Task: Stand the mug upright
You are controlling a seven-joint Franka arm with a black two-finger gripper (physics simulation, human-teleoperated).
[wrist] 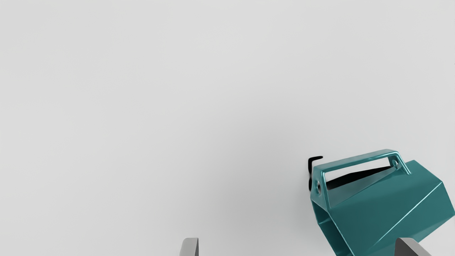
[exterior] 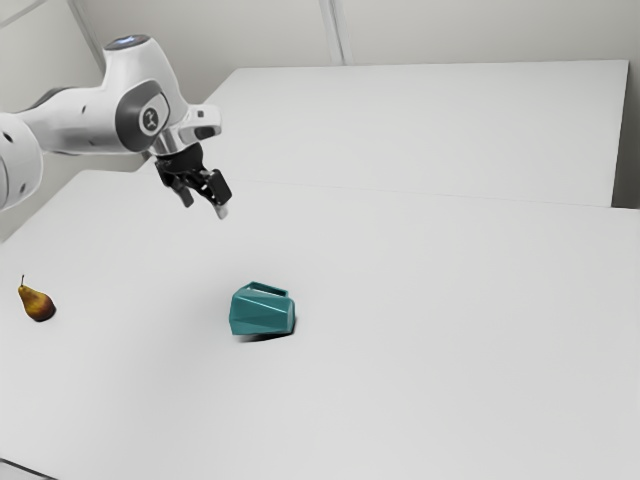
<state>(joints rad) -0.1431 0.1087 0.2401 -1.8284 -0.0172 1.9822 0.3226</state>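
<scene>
well, the hand (exterior: 205,202) hovers above the desk (exterior: 450,350) with its fingers wide apart and nothing between them, while the teal mug (exterior: 262,312) lies on its side below.

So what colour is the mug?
Teal, a dark blue-green, best seen in the wrist view.
</scene>
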